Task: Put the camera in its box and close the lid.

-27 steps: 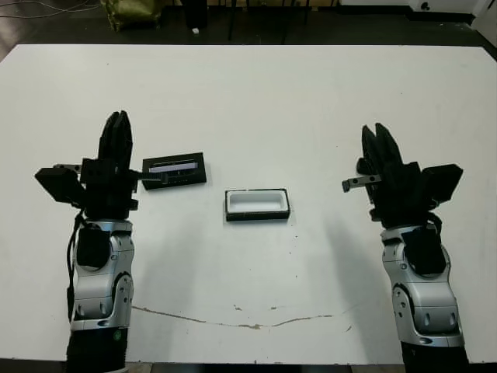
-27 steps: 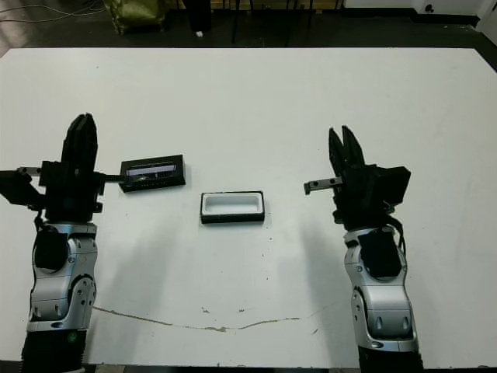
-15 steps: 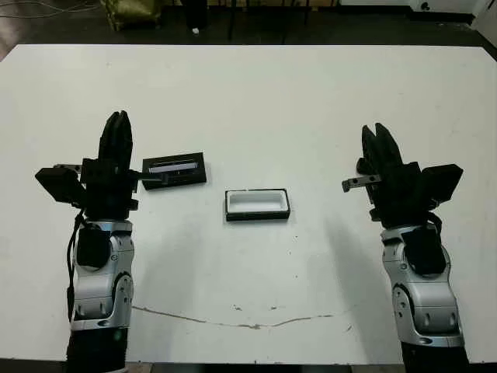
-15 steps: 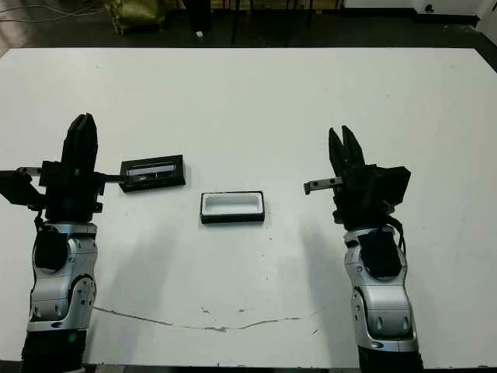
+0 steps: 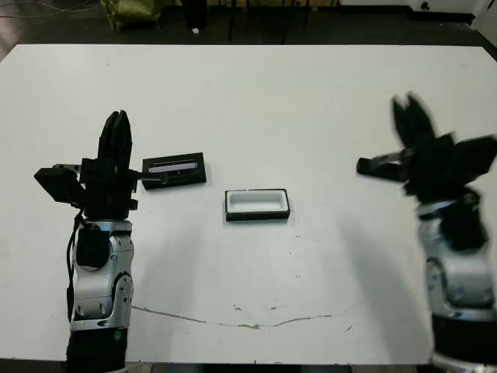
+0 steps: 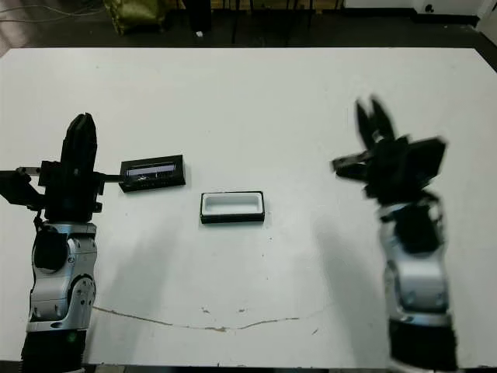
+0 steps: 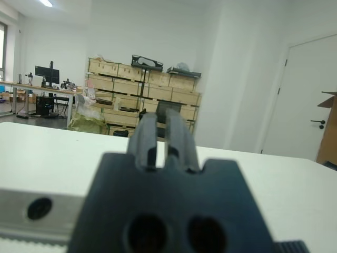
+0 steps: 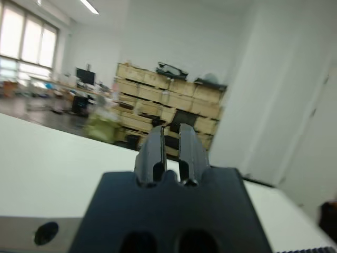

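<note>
Head and wrist views of a white table point(image 5: 248, 93) with two raised arms. The box point(image 5: 257, 217), a shallow black tray with a white lining, is seen near the middle of the table, open side up and with nothing inside it. The lid point(image 5: 175, 169), flat and black with a pale glossy strip along its face, is laid on the table to the left of the box and a little farther back, apart from it and just beside the left gripper point(image 5: 118, 118). The left gripper is held pointing forward and a little up, above the left part of the table; in the left wrist view its two fingers point(image 7: 148, 138) are shown narrow, with only a thin slit between them and nothing gripped. The right gripper point(image 5: 408, 106) is held above the right part of the table and is blurred; in the right wrist view its fingers point(image 8: 154, 152) are likewise shown narrow and empty. A small dark oblong shape, taken to be the camera point(image 5: 363, 165), is seen just left of the right gripper, well apart from the box; because of the blur, it cannot be told whether it is touched by the gripper. Stacked wooden crates point(image 7: 142, 87) and a white door point(image 7: 310, 100) are visible beyond the table in the left wrist view.
</note>
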`<action>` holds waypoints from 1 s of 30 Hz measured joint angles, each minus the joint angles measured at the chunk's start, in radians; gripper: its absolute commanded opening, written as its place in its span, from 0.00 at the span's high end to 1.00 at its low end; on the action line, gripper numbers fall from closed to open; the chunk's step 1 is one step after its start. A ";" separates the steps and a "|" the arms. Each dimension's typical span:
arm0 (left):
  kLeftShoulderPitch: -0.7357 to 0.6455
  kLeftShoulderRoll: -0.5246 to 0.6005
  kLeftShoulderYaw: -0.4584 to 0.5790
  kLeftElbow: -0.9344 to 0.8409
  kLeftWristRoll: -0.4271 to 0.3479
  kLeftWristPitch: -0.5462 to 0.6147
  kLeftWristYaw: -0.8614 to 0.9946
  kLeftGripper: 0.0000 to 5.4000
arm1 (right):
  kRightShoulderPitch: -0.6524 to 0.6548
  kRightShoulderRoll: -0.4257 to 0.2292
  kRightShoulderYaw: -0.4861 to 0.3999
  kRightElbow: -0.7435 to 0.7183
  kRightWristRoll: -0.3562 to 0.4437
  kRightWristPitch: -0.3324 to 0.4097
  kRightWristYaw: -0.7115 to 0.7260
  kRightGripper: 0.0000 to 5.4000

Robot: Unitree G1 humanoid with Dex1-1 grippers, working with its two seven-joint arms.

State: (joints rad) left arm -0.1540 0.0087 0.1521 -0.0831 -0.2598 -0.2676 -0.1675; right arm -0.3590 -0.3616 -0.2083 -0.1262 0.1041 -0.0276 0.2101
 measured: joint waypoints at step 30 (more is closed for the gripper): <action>0.002 0.001 0.006 0.005 -0.006 -0.011 -0.013 1.00 | -0.594 -0.334 0.333 1.124 -0.414 -0.262 0.215 1.00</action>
State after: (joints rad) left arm -0.1522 0.0097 0.1580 -0.0778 -0.2662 -0.2782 -0.1802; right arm -0.9534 -0.6952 0.1246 0.9981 -0.3094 -0.2894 0.4255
